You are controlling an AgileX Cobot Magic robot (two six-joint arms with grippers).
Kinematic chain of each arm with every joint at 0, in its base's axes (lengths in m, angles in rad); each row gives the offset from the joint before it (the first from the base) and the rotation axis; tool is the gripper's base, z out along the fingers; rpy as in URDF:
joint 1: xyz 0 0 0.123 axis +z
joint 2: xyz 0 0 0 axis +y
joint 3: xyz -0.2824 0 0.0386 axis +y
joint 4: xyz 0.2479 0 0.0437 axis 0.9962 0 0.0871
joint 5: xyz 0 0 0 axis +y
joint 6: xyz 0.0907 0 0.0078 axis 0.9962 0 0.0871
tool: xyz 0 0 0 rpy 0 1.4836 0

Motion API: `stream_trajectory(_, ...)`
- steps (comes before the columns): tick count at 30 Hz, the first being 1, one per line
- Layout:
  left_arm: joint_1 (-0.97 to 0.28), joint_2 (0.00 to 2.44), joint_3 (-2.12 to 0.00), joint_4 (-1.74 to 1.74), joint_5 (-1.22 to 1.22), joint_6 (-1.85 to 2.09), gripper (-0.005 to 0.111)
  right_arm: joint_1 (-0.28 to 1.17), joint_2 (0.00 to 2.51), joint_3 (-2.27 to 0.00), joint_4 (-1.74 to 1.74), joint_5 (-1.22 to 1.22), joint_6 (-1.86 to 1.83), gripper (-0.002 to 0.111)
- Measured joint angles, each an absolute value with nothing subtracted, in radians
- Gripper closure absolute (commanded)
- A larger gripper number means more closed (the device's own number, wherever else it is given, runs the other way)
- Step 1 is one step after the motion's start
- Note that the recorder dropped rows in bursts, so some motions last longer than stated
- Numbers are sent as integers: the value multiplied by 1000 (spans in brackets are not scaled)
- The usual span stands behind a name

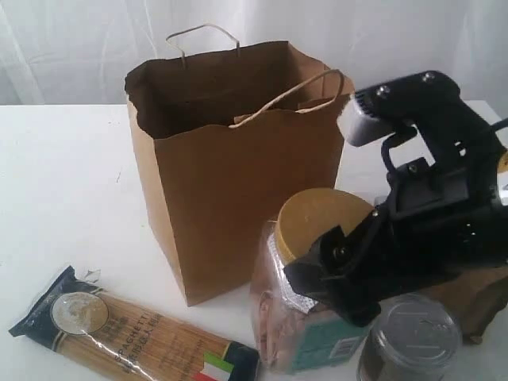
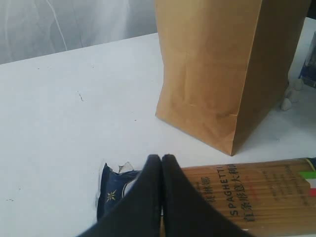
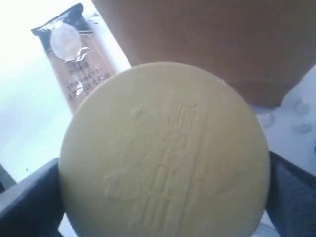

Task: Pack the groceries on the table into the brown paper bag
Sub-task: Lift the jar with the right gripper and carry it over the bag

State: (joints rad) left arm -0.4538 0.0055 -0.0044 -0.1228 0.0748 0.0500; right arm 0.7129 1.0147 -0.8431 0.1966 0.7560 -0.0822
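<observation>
Ext. view: brown paper bag (image 1: 238, 175) stands upright & open at centre frame on the white table (image 1: 63, 182). One cord handle is up at the back, the other droops over the front rim.

Spaghetti pack (image 1: 135, 337) lies flat at lower left, in front of the bag and apart from it, dark end w/ round silver seal pointing left.

Gold-lidded clear jar (image 1: 274, 317) is at lower centre-right, just beside the bag's front right corner. It has a teal label low on its side and looks a bit tilted.

R gripper (image 1: 337, 258) comes in from the right. Jaws are spread wide, straddling the jar just under the gold lid (image 1: 321, 218). R wrist cam: lid fills the gap, w/ dark fingers (image 3: 29, 197) flanking it on both sides. Can't tell if the pads actually press the jar, or if it's off the table.

Silver tin can (image 1: 413, 341) is at lower right, under the R arm, next to the jar. Brown pouch (image 1: 484, 298) is at the right edge behind the can, mostly hidden by the arm.

L gripper (image 2: 162, 165) shows only in the L wrist cam: jaws fully together, holding nothing, above the dark end of the spaghetti pack. The bag's base is near it, beyond the pack. The tips don't touch the pack.
</observation>
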Motion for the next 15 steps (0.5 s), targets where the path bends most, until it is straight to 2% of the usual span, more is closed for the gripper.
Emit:
stream_trajectory(9, -454, 5, -4, -123, 75, 50, 107, 999, 1057, -1151, 67, 734, -140, 108)
stream_trajectory(15, -454, 5, -4, -123, 75, 50, 107, 1125, 1135, -1290, -16, 689, -143, 108)
